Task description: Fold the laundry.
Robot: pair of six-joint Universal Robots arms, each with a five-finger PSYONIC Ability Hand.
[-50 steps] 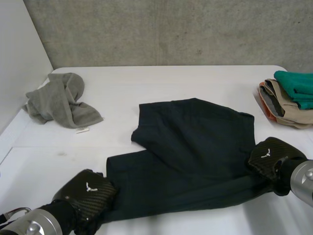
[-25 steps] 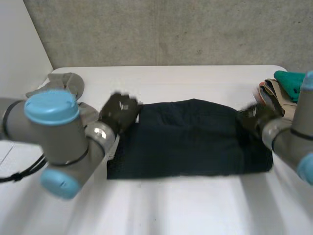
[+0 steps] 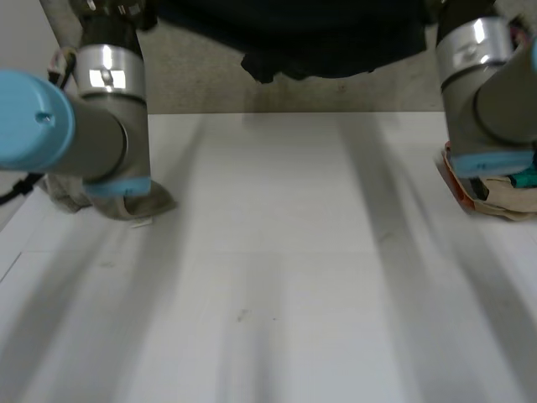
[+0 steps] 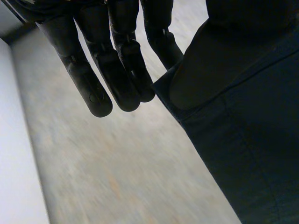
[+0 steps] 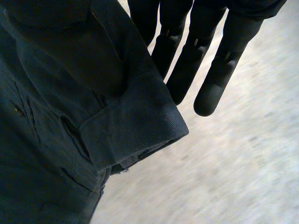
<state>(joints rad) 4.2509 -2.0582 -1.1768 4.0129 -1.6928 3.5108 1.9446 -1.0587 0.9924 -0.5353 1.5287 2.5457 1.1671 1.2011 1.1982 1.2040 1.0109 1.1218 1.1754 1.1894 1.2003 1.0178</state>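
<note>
Left wrist view: pinches with the left hand (image 4: 117, 56) an edge of the dark trousers (image 4: 252, 140), caught between a thumb in plain view on the near side of the cloth and straight fingers held close together at nearly full stretch. Lets the cloth fall from the thumb side past the fingertips, free of any surface, with blurred grey concrete beyond. Right wrist view: does the same with the right hand (image 5: 196, 46), fingers long, straight and slightly fanned, thumb in view over the near side of a thick hemmed corner of the garment jutting out just beside the fingertips. Reveals slit pockets and stitched seams on the panel hanging below that corner. Head view: holds the trousers aloft at 12 o'clock, strung as a dark sagging band between both raised arms, well above the white table (image 3: 277, 277). Plants the left arm (image 3: 101, 109) at 10 o'clock and the right arm (image 3: 487, 92) at 2 o'clock, grey joints and light-blue caps close to the lens. Leaves a crumpled grey towel (image 3: 138, 204) at 9 o'clock on the table, half hidden behind the left arm's blue cap, and a pile of folded clothes (image 3: 503, 206) at 3 o'clock by the right arm, beige over orange. Backs the scene with a bare concrete wall (image 3: 210, 84) at 12 o'clock.
</note>
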